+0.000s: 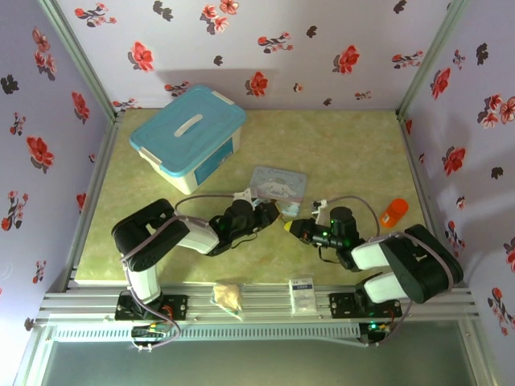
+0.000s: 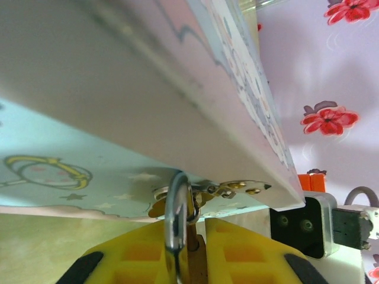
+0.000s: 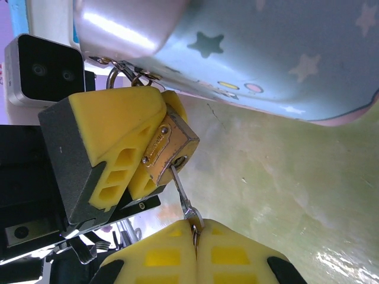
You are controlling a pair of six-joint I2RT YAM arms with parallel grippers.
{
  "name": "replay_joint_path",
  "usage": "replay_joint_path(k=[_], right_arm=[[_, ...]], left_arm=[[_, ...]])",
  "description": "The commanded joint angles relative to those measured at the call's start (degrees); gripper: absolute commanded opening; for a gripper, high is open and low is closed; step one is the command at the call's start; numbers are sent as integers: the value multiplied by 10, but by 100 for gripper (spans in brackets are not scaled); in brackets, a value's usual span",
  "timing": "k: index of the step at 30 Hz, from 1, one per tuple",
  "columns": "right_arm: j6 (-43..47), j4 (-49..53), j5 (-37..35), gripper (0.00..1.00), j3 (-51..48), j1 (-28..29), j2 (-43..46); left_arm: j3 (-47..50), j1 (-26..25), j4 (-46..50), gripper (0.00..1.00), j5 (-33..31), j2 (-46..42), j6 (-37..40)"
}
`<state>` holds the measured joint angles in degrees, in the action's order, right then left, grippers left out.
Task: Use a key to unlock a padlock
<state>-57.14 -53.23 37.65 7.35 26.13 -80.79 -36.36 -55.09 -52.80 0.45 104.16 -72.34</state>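
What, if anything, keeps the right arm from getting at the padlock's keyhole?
Probably nothing: yes, it looks reachable. The left gripper holds the padlock with its keyhole facing the right gripper, and the key pinched there sits at it.

Scuffed brass padlock, thin steel key.

Pale blue tin close behind padlock, lidded box far left, open table far right

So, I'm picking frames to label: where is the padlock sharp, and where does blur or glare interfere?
Right wrist: padlock and key sharp, glare on the tin edge. Left wrist: tin blurred, shackle fairly crisp. Top external: padlock too small to judge.
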Motion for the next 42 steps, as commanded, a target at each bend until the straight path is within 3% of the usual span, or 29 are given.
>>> replay_joint_path(k=[1, 15, 26, 34, 42], right_arm=[[-9, -46, 13, 0, 19, -2, -15], [-92, -261, 21, 0, 21, -10, -137], [-97, -259, 46, 0, 26, -35, -130], [-99, -261, 47, 0, 28, -29, -135], [-95, -261, 29, 0, 40, -25, -153]], left_arm=[[5, 1, -62, 6, 9, -25, -7], [19, 0, -111, 0, 22, -22, -38], [27, 0, -121, 0, 29, -16, -33], [10, -4, -20, 0, 19, -32, 17], [-4, -16, -56, 0, 32, -9, -6]])
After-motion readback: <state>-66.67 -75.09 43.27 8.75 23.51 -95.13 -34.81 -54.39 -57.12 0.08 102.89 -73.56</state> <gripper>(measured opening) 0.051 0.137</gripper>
